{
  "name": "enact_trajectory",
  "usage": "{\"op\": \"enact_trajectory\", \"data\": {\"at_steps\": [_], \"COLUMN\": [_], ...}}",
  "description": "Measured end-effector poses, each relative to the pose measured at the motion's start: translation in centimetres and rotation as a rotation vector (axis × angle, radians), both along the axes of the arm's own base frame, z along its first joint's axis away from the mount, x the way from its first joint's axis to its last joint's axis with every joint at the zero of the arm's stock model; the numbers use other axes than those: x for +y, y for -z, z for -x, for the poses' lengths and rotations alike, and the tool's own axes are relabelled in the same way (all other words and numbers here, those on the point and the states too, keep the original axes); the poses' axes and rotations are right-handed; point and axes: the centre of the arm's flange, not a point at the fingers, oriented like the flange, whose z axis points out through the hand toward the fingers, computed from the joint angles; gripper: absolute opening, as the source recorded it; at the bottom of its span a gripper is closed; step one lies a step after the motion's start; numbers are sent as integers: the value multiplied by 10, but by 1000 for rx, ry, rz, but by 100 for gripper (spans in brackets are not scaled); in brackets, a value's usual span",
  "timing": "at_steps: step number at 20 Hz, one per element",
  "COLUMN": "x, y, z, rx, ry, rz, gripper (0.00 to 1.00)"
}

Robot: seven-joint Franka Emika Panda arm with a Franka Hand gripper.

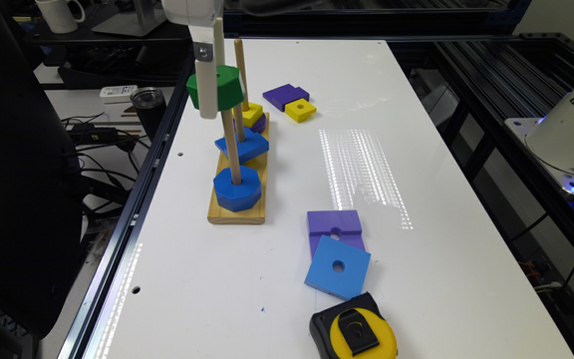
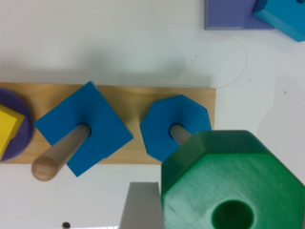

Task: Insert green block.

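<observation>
The green block (image 1: 222, 87) is a dark-green octagon with a round centre hole, held in the air by my gripper (image 1: 215, 97), which is shut on its sides. One white finger (image 2: 139, 207) presses against the block (image 2: 233, 186) in the wrist view. The block hangs at the top of the nearest wooden peg (image 1: 230, 147), which rises from a blue octagonal block (image 1: 237, 188) on the wooden base (image 1: 237, 213). The peg's tip is hidden under the green block; its hole (image 2: 232, 215) looks dark and I cannot tell whether the peg has entered it.
A blue square block (image 1: 242, 145) sits on the middle peg, and yellow and purple pieces (image 1: 252, 113) on the far peg. Loose purple (image 1: 284, 94) and yellow (image 1: 300, 109) blocks lie beyond; a purple block (image 1: 334, 223), light-blue square (image 1: 338, 267) and tape measure (image 1: 354, 335) lie nearer.
</observation>
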Motion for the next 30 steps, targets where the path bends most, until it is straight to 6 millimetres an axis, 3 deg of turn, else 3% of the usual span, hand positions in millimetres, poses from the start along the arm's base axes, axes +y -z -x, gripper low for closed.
{"op": "enact_trajectory", "data": {"at_steps": [30], "x": [2], "y": [8], "z": [-3], "rx": [-2], "ry": [-2], "rz": [-7], "gripper": [0]}}
